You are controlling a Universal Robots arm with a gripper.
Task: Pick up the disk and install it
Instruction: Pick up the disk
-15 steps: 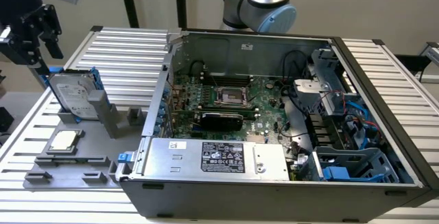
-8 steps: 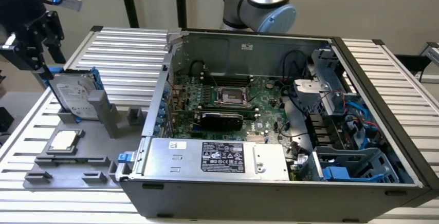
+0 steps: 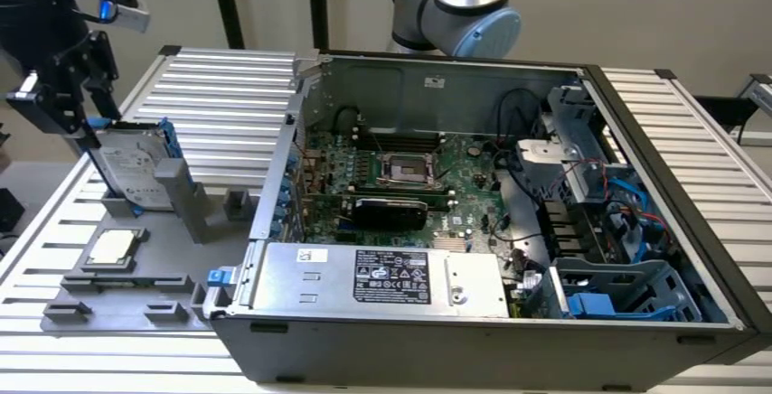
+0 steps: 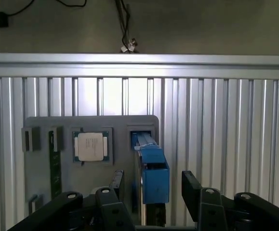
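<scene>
The disk (image 3: 127,164) stands up on its edge in a slot of a grey holder (image 3: 121,290). The holder lies on a metal table (image 3: 217,87) with long grooves, on the exterior view's left. The disk has a white label and a blue frame.

The gripper (image 3: 87,127) is right over the top of the disk. In the wrist view the gripper (image 4: 153,187) is wide. One black finger (image 4: 117,185) is on each side of the blue frame of the disk (image 4: 151,168), and there is a small gap on both sides. It is not squeezing the disk.

A small square chip (image 3: 111,248) lies flat in the holder, just beside the disk.

A big open computer case (image 3: 422,78) sits on the table to the exterior view's right of the holder. Inside it are a green board (image 3: 399,168) and a silver box (image 3: 386,276) with a black label.
</scene>
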